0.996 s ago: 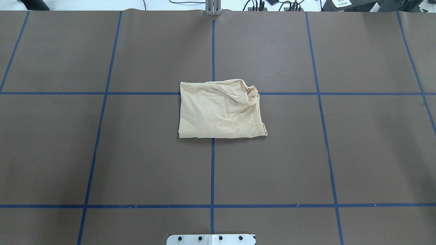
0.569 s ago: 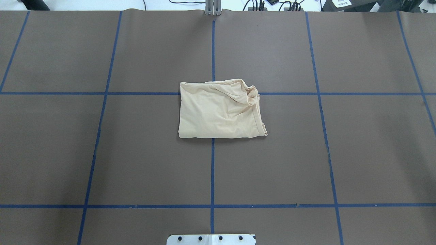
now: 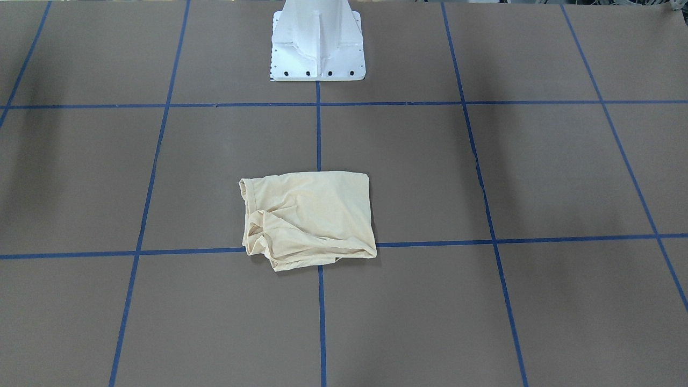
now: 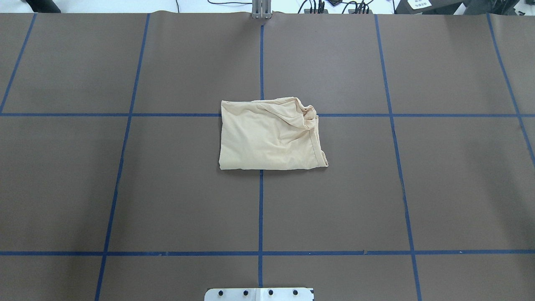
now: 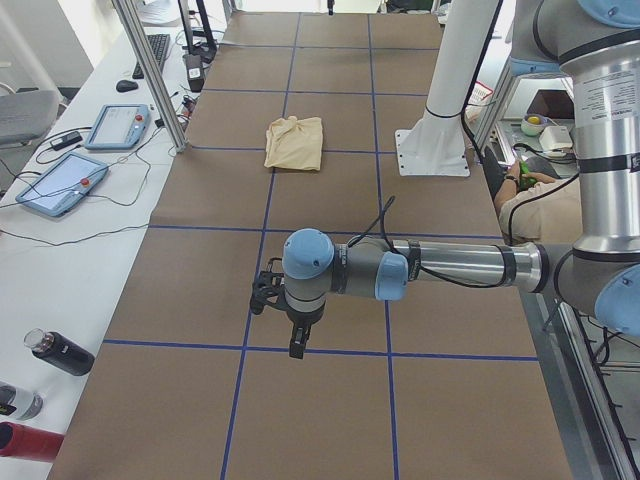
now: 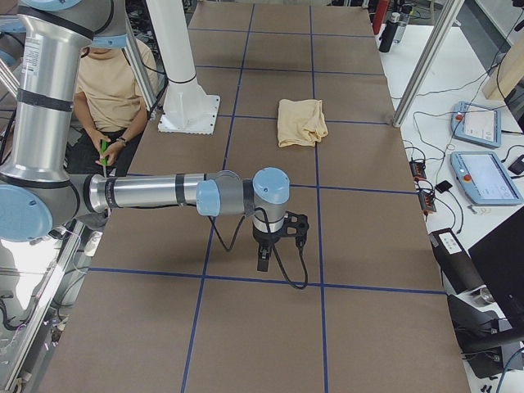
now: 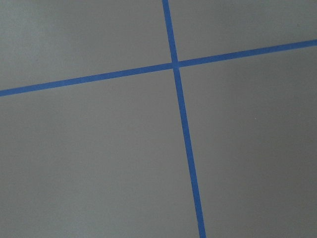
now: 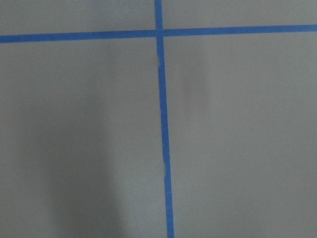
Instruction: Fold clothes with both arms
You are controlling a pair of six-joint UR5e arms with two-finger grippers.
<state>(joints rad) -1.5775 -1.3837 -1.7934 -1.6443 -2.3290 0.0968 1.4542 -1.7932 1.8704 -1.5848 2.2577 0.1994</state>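
The pale yellow T-shirt [image 4: 271, 136] lies folded into a rough rectangle at the table's middle, with its hemmed edge bunched on one side. It also shows in the front view [image 3: 309, 217] and in both side views [image 5: 295, 143] [image 6: 300, 121]. Its print and neck label are hidden. My left gripper [image 5: 295, 340] hangs over bare table far from the shirt, seen only in the left side view; I cannot tell if it is open or shut. My right gripper [image 6: 266, 255] hangs likewise at the other end; I cannot tell its state. Both wrist views show only tape lines.
The white pedestal base [image 3: 317, 48] stands at the robot's edge of the table. A seated person [image 6: 106, 90] is beside it. Tablets [image 5: 60, 185] [image 6: 483, 176], bottles [image 5: 60, 352] and metal posts [image 5: 150, 70] line the far side.
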